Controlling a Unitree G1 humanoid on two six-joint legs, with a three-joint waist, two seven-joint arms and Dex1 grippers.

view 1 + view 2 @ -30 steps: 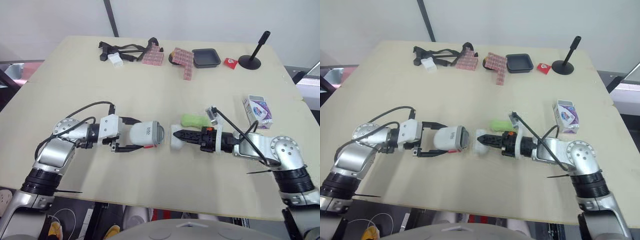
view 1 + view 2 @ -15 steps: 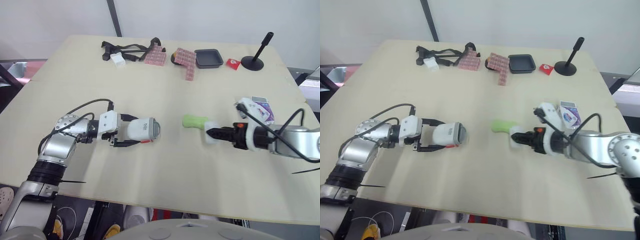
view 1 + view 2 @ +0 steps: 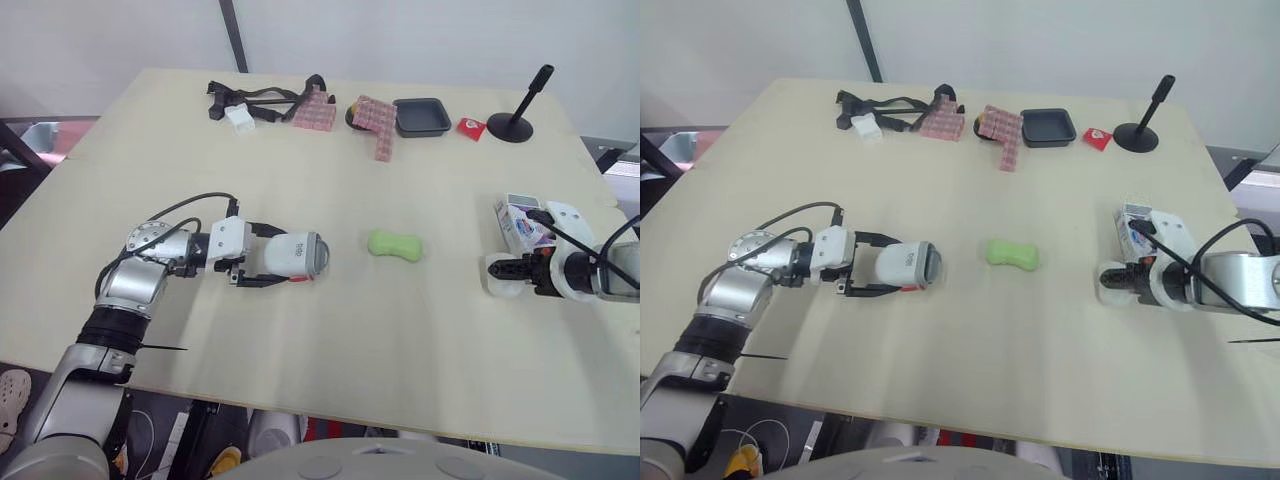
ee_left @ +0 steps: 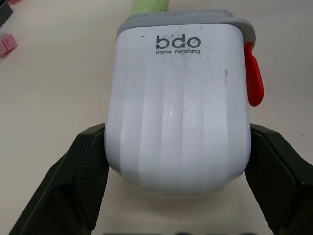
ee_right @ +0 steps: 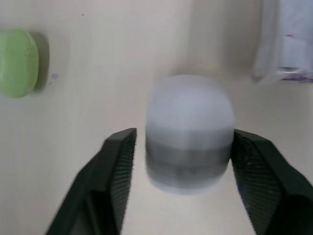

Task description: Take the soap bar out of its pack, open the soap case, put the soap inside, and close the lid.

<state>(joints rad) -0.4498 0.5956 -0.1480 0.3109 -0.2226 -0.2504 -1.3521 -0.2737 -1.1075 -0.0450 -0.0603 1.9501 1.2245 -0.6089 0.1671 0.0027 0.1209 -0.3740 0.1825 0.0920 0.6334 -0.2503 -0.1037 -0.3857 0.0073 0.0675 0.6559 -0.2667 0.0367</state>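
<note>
The soap (image 3: 394,244) lies bare mid-table (image 3: 330,150). It looks hard, light and slick, so take it across its narrow waist. Your left gripper (image 3: 288,258) has its jaws clamped on the case (image 3: 303,255) nearby. Your right gripper (image 3: 495,270) straddles the lid (image 5: 188,127) beside the pack (image 3: 522,222); you cannot tell whether its jaws pinch it.
</note>
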